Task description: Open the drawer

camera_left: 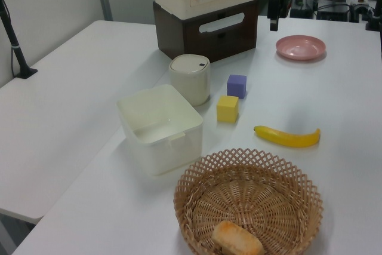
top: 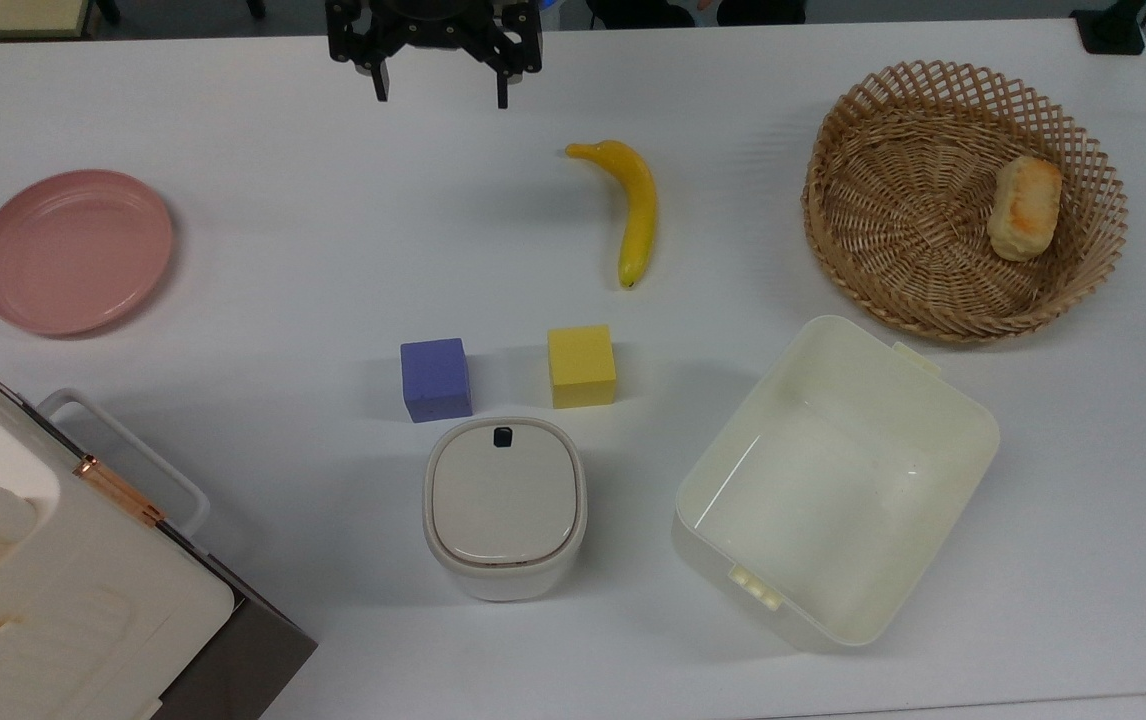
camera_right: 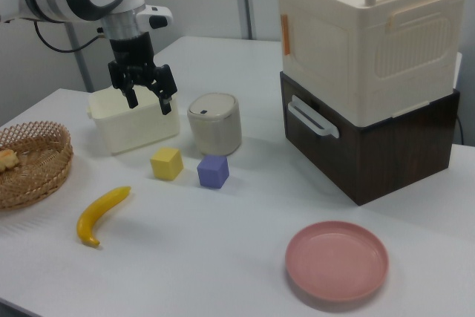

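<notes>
We hold our hand [camera_right: 145, 99] above the tabletop [camera_right: 245, 257], fingers apart and gripping nothing, well apart from the drawer [camera_right: 349, 139], which sits shut under the cream cabinet [camera_right: 364, 42].

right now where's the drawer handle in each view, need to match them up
Top view: the white handle sits low on the top view's left.
Left view: top centre, on the dark front of the drawer.
Right view: right of centre, on the drawer's left-facing front.
Shared landmark: the pink plate, nearby in every view.
</notes>
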Controlling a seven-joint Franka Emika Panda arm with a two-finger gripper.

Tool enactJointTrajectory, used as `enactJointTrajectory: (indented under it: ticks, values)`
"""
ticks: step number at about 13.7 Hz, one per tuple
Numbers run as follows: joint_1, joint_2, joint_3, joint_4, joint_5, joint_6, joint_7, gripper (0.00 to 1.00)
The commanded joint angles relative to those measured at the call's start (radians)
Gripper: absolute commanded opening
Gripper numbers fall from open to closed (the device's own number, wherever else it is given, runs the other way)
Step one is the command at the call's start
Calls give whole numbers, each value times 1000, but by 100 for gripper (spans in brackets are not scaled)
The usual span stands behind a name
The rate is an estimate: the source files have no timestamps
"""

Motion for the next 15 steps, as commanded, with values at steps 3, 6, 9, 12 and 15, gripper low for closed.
enactJointTrajectory:
  ticks: [3,6,9,12,15]
  values:
    - [1,-31,-3,-10,1,-45,-4,100]
    - [1,-31,-3,-10,1,-43,-8,100]
    - [1,-28,-3,-10,1,-41,-13,100]
    - [1,-28,-3,-10,1,-41,-46,100]
    - [1,-23,-3,-10,1,-41,-57,100]
